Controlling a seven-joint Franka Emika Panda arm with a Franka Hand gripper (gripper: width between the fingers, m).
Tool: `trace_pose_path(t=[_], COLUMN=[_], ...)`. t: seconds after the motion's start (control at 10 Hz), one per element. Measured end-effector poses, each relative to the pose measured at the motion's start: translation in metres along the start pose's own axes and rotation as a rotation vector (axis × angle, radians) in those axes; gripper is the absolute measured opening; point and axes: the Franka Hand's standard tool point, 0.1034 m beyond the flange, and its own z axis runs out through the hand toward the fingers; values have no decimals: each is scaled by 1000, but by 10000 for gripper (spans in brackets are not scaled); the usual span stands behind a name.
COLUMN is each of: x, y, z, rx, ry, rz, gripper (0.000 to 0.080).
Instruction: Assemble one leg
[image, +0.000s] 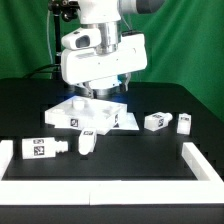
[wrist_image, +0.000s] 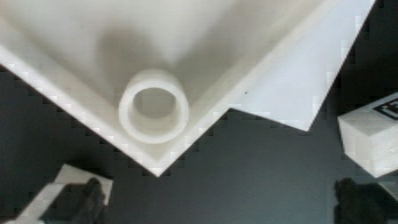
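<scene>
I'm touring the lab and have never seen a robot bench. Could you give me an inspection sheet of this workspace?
Surface: black table, white rails along its edges.
Job's things: four loose legs, all lying off the white panel.
Clutter: a white sheet sticking out from under the panel.
Grippers: gripper low over the panel's corner hole, apparently open, holding nothing.
Cables: dark cables behind the arm.
Surroundings: green backdrop.

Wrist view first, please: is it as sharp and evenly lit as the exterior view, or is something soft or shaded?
Wrist view: soft throughout, the panel and its corner hole blurred at the edges, a grey shade over part of the panel. Exterior view: sharper, the panel bright against the black table, a bluish tint at the panel's far edge.
</scene>
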Motion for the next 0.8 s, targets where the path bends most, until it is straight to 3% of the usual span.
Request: trace_pose_path(t=[0.3, 0.5, 0.7, 0.8], x=[-3, -21, -39, -44], y=[5, 34, 62, 67], z=[1, 8, 21, 28], rx=[-1, -4, -46, -40], ry=[-1, -31, -30, -41], rz=[-73, -304, -535, -520], gripper=[649, 649, 649, 649])
